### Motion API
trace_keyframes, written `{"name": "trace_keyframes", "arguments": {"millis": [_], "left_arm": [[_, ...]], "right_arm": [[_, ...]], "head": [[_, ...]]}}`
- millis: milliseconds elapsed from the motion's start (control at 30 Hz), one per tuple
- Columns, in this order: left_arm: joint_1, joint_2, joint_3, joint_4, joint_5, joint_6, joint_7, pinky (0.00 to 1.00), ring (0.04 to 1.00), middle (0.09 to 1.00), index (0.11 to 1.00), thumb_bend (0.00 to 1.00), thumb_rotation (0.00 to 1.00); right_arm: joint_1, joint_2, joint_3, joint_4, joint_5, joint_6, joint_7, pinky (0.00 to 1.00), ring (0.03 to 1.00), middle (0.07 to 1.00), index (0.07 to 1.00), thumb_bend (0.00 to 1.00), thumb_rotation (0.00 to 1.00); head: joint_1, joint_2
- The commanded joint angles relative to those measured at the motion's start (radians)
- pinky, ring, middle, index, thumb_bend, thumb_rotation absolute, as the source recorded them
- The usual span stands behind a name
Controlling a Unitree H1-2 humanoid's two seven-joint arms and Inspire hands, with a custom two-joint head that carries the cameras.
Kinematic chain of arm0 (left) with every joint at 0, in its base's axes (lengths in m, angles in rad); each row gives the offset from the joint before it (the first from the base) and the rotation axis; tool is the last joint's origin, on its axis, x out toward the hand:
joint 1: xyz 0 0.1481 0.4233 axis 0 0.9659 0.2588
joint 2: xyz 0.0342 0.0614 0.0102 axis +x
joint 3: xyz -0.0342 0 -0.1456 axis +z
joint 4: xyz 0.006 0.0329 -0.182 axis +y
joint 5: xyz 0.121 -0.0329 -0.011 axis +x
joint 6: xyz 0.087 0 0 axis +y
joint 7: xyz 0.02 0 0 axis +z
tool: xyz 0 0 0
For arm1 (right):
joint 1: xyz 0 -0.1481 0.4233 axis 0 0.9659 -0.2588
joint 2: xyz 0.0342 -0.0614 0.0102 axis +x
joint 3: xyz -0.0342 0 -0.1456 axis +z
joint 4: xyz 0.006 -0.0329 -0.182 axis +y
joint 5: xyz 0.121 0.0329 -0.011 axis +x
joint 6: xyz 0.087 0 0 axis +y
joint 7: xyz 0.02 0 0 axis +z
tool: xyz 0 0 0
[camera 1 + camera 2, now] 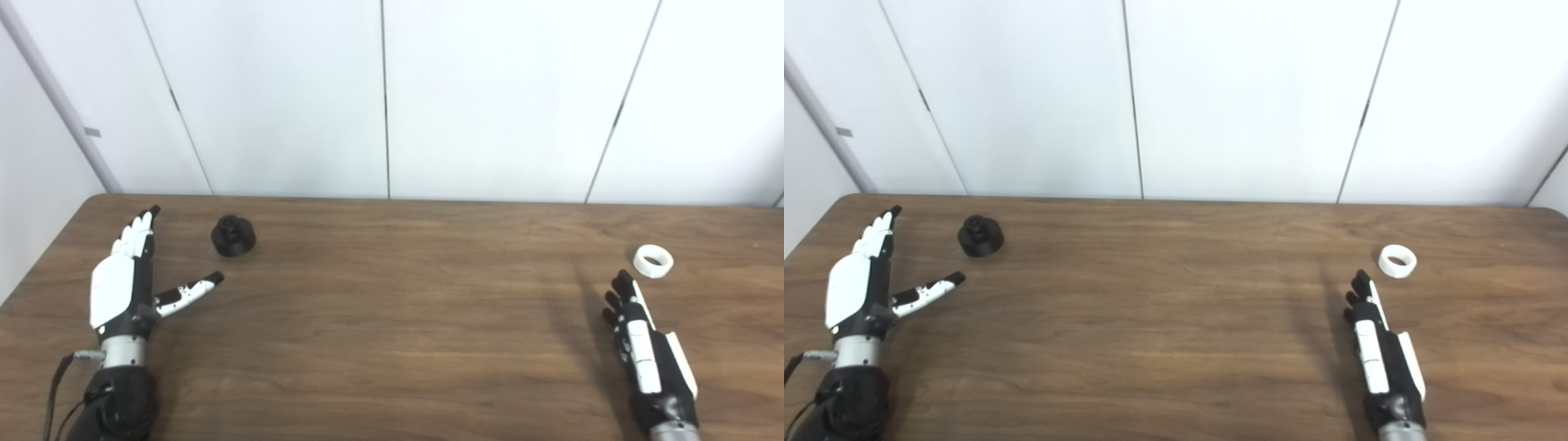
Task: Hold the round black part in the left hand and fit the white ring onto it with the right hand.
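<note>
The round black part (233, 235) sits on the wooden table (392, 318) at the far left, with a small knob on top. My left hand (125, 282) lies just left of it and a little nearer, open, fingers stretched forward and thumb spread toward the part, not touching it. The white ring (653, 261) lies flat at the far right. My right hand (643, 343) rests just short of the ring, turned on its edge with straight fingers pointing at it, open and holding nothing.
White wall panels (392, 98) rise right behind the table's far edge. The table's left corner edge runs close beside my left arm (116, 398). Bare wood stretches between the two hands.
</note>
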Motion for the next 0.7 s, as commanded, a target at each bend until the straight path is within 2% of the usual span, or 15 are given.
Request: {"name": "trace_keyframes", "arguments": {"millis": [0, 133, 233, 333, 567, 667], "left_arm": [[-0.009, 0.020, -0.009, 0.026, -0.035, 0.022, -0.034, 1.00, 1.000, 1.000, 0.985, 0.87, 0.43], [-0.037, 0.051, -0.025, 0.051, -0.078, 0.064, -0.120, 1.00, 1.000, 1.000, 0.970, 0.91, 0.48], [-0.056, 0.069, -0.042, 0.055, -0.086, 0.093, -0.161, 0.98, 0.995, 1.000, 0.959, 0.93, 0.47], [-0.080, 0.082, -0.061, 0.081, -0.088, 0.101, -0.183, 0.96, 0.985, 1.000, 0.946, 0.95, 0.48], [-0.130, 0.099, -0.104, 0.137, -0.100, 0.130, -0.229, 0.99, 1.000, 1.000, 0.929, 0.95, 0.48], [-0.149, 0.101, -0.110, 0.161, -0.117, 0.127, -0.233, 1.00, 1.000, 1.000, 0.920, 0.96, 0.47]], "right_arm": [[-0.014, -0.015, -0.007, -0.011, 0.008, -0.023, 0.009, 0.98, 0.988, 1.000, 1.000, 0.38, 1.00], [-0.017, -0.020, -0.012, -0.005, 0.008, -0.026, 0.012, 0.98, 0.992, 1.000, 1.000, 0.38, 1.00], [-0.020, -0.026, -0.020, 0.003, 0.022, -0.031, 0.020, 1.00, 0.996, 1.000, 1.000, 0.41, 1.00], [-0.019, -0.030, -0.026, -0.004, 0.038, -0.019, 0.029, 1.00, 1.000, 1.000, 1.000, 0.40, 1.00], [-0.025, -0.047, -0.031, 0.000, 0.063, -0.037, 0.046, 1.00, 1.000, 1.000, 1.000, 0.35, 1.00], [-0.023, -0.046, -0.035, -0.011, 0.071, -0.018, 0.048, 1.00, 1.000, 1.000, 1.000, 0.35, 1.00]], "head": [[0.008, 0.001], [0.020, -0.001], [0.040, 0.000], [0.059, -0.004], [0.100, -0.008], [0.106, -0.010]]}}
